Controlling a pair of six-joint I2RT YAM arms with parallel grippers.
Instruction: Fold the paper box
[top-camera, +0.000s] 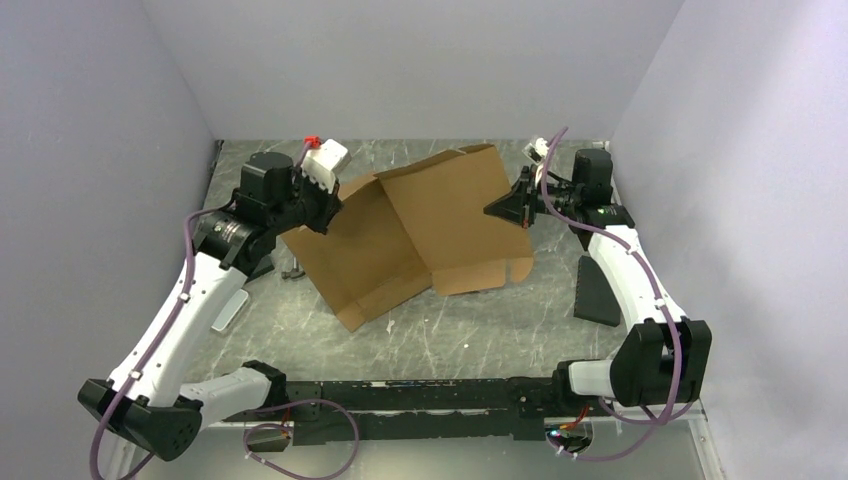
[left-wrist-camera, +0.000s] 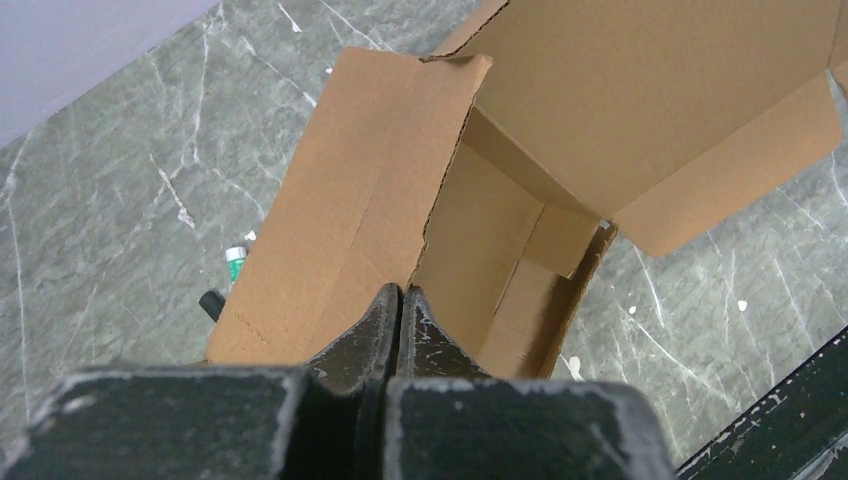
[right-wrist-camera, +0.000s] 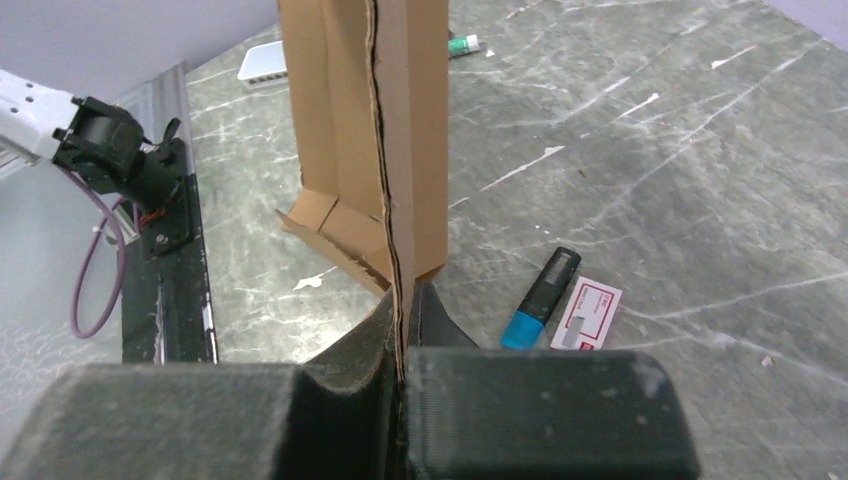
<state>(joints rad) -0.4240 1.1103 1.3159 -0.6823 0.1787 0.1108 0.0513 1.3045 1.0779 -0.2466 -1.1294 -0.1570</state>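
Part-folded brown corrugated cardboard paper box (top-camera: 420, 225) between my arms.
Edge clamped in right gripper (top-camera: 492, 210); left gripper (top-camera: 325, 214) prob. pinches a flap.

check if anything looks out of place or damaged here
No damage shows. The paper box sits half-folded and askew, pinched at opposite sides by the left gripper and right gripper. Loose clutter lies on the table nearby: a black-and-blue marker and a small red-edged card.
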